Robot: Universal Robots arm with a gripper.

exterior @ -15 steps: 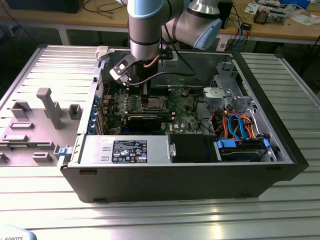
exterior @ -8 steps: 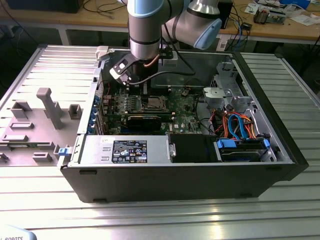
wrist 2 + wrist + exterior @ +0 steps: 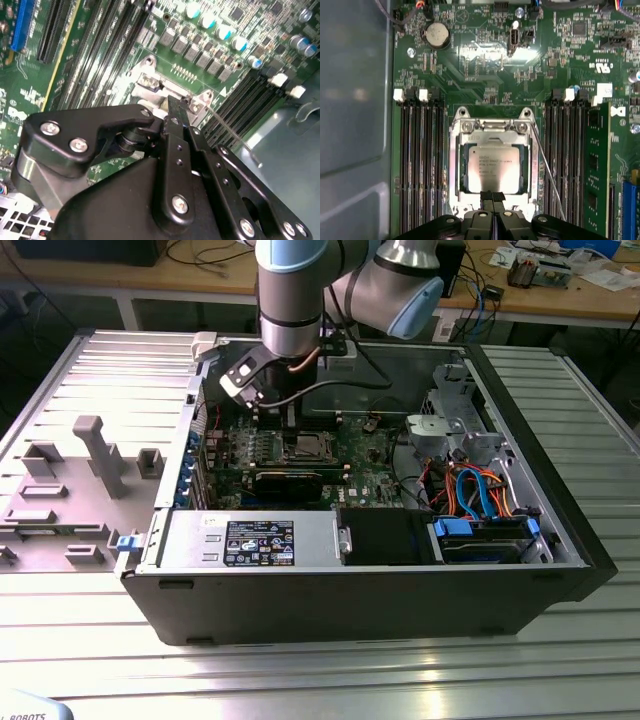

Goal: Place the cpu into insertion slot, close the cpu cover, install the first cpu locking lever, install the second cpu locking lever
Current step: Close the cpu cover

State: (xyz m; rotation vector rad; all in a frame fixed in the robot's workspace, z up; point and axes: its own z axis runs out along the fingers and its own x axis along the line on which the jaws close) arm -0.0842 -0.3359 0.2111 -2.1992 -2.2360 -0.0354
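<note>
Silver-grey cpu (image 3: pixel 492 167) seated in the insertion slot (image 3: pixel 463 170), far half of the open case (image 3: pixel 350 600); cpu cover (image 3: pixel 492 132) apparently down; thin locking lever (image 3: pixel 547 170) judged unlatched; my gripper (image 3: pixel 492 196), fingers (image 3: pixel 487 201) pressed together, at the cover's edge.

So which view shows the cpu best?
First wrist view: the cpu faces the camera squarely, top nearly unobstructed. The exterior view gives a small pale patch; in the second wrist view the hand blocks it.
</note>
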